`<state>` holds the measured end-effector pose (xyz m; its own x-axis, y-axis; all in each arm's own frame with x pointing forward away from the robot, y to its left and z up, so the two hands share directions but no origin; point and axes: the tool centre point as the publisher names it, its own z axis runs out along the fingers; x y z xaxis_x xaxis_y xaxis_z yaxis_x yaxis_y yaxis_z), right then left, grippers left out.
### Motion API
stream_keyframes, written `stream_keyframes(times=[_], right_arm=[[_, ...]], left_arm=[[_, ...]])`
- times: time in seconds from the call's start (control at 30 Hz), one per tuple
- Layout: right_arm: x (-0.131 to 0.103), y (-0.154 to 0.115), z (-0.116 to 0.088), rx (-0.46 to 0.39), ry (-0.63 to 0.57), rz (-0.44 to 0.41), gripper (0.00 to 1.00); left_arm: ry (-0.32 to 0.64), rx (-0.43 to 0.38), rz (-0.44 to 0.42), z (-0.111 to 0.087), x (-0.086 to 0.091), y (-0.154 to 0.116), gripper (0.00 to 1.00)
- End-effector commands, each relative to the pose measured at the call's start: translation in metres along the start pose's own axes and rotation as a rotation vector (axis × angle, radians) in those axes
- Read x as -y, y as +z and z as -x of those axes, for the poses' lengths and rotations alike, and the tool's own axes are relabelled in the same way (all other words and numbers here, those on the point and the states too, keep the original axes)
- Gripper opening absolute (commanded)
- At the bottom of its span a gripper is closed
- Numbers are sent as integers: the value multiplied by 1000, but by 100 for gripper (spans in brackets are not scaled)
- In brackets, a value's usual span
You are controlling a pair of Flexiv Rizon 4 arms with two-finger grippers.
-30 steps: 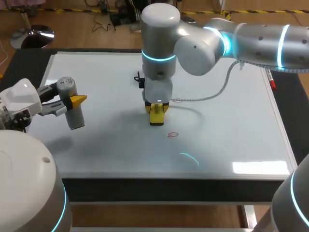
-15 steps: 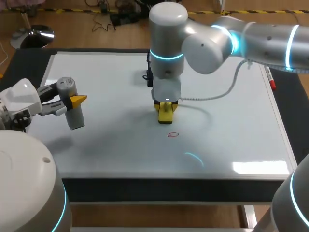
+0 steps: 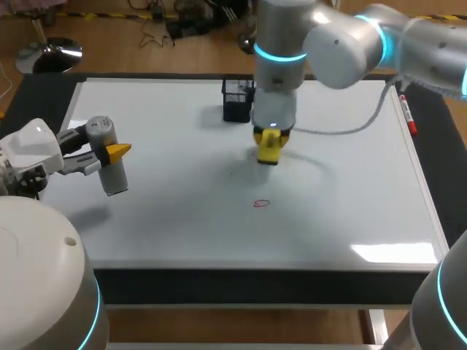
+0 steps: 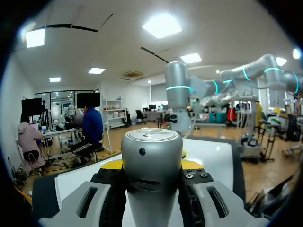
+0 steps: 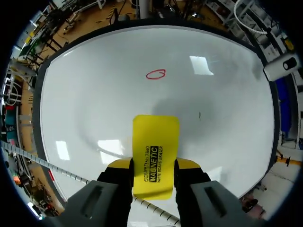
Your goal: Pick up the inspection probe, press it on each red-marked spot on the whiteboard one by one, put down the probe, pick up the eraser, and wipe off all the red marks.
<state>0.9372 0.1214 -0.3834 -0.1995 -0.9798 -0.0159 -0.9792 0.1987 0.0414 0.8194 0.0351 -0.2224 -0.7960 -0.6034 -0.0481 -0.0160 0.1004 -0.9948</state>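
Note:
My left gripper (image 3: pixel 117 152) hovers over the left part of the whiteboard (image 3: pixel 160 226), shut on the grey cylindrical probe (image 3: pixel 106 159). In the left wrist view the probe (image 4: pixel 151 161) stands between the fingers (image 4: pixel 111 164). My right gripper (image 3: pixel 268 148) hangs above the board's middle, toward the back, shut on the yellow eraser (image 3: pixel 269 152). In the right wrist view the eraser (image 5: pixel 155 151) sticks out past the gripper (image 5: pixel 154 166), a little above the board. A single red oval mark (image 3: pixel 261 204) lies nearer the front, ahead of the eraser (image 5: pixel 155 74).
A black mesh holder (image 3: pixel 236 100) stands at the back of the board, just left of my right arm. A red marker (image 3: pixel 408 117) lies along the right edge. A white cable (image 3: pixel 343 131) trails from the right arm. A tiny dark speck (image 5: pixel 199 115) marks the board.
My right arm has moved back and to the right with the eraser, away from the red mark, uncovering the black holder. The left arm and probe have not moved.

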Motion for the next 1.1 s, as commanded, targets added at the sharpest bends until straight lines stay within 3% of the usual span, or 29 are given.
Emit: stream_keyframes(times=[0.03,0.33,0.63,0.87,1.1], right_arm=[[19,-15,-56,27,70,3,0],[49,-18,-144,51,277,29,0],[57,-14,-208,57,438,31,0],[53,-11,-230,52,484,31,0],[53,-12,-234,52,502,26,0]], left_arm=[[1,4,-2,0,0,1,0],[1,4,-2,0,0,1,0],[1,4,-2,0,0,1,0],[1,4,-2,0,0,1,0],[1,4,-2,0,0,1,0]])
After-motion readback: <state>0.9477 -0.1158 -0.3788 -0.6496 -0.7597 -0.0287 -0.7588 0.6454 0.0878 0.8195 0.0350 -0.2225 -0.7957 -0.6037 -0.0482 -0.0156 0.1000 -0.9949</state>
